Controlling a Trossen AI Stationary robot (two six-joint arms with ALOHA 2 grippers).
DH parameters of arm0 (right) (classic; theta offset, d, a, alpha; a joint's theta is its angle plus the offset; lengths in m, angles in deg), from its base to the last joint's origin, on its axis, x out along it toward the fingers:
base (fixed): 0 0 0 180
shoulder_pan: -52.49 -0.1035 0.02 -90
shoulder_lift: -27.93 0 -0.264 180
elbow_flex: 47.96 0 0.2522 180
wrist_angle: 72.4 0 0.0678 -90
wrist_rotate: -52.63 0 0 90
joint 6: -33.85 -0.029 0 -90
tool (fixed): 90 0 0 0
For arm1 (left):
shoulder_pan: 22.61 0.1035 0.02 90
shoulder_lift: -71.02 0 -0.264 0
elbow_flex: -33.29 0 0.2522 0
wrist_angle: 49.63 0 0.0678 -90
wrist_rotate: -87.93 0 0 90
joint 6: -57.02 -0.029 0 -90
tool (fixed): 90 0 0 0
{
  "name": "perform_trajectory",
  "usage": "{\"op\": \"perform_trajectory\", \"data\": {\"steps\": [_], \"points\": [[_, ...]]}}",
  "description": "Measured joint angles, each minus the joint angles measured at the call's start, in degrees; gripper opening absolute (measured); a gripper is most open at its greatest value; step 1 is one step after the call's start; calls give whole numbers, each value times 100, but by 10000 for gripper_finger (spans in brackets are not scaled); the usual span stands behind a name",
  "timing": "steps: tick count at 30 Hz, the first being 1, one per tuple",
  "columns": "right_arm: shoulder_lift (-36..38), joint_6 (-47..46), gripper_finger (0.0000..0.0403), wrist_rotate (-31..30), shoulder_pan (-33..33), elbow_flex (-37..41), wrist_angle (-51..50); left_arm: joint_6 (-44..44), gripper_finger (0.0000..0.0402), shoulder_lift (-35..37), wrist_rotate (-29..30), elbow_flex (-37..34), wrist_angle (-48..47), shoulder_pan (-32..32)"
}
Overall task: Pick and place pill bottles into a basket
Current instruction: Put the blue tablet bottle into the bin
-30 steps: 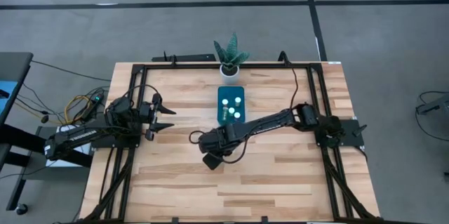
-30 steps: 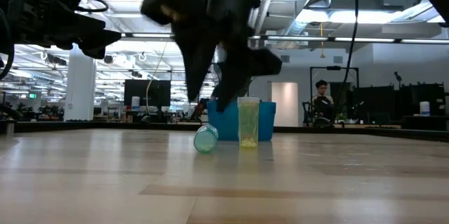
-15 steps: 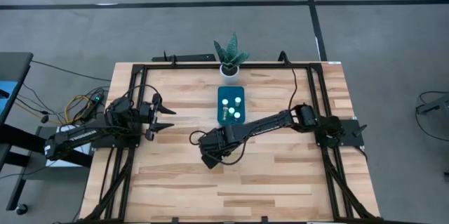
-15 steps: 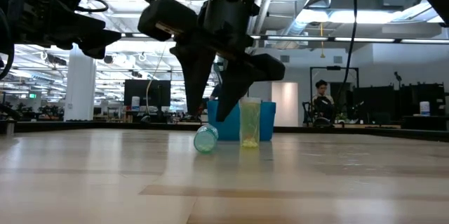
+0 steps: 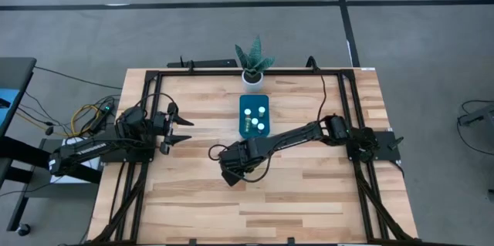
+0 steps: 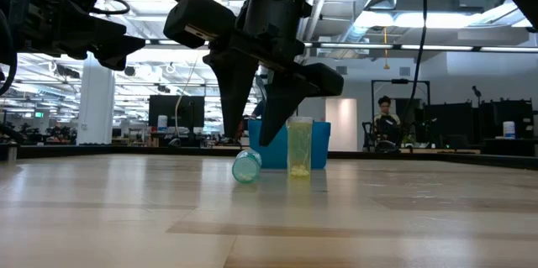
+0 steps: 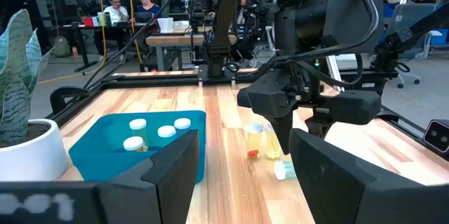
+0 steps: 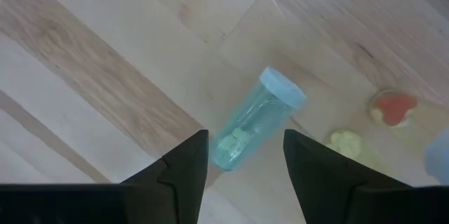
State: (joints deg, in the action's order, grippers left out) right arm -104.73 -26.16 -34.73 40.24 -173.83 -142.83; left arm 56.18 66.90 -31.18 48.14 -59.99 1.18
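Note:
A clear teal-tinted pill bottle (image 8: 254, 122) with a pale cap lies on its side on the wood table; it also shows in the low view (image 6: 246, 167). My right gripper (image 6: 246, 140) is open and points down just above it, one finger on either side, touching nothing. It also shows in the high view (image 5: 231, 165). A bottle with yellow contents (image 6: 298, 146) stands upright beside it. The teal basket (image 5: 245, 107) behind holds several white-capped bottles (image 7: 158, 131). My left gripper (image 7: 242, 182) is open and empty at the table's left (image 5: 181, 130).
A white pot with a spiky green plant (image 5: 252, 65) stands at the far edge behind the basket. A second small bottle with red in it (image 7: 254, 143) stands by the yellow one. Bare wood lies toward the near edge. People sit in the room beyond.
My right gripper has swung a little and come down toward the lying bottle, then held still. The bottles and the basket have stayed where they were.

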Motion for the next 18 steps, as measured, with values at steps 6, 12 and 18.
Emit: {"op": "perform_trajectory", "data": {"steps": [6,12,18], "points": [[-117,-2,178,18,-2,-7,99,0,213,0,0,0,1,2],[-172,-4,178,26,-2,1,72,0,213,0,0,0,0,1],[-172,-4,178,17,-2,1,53,0,213,0,0,0,0,0]]}}
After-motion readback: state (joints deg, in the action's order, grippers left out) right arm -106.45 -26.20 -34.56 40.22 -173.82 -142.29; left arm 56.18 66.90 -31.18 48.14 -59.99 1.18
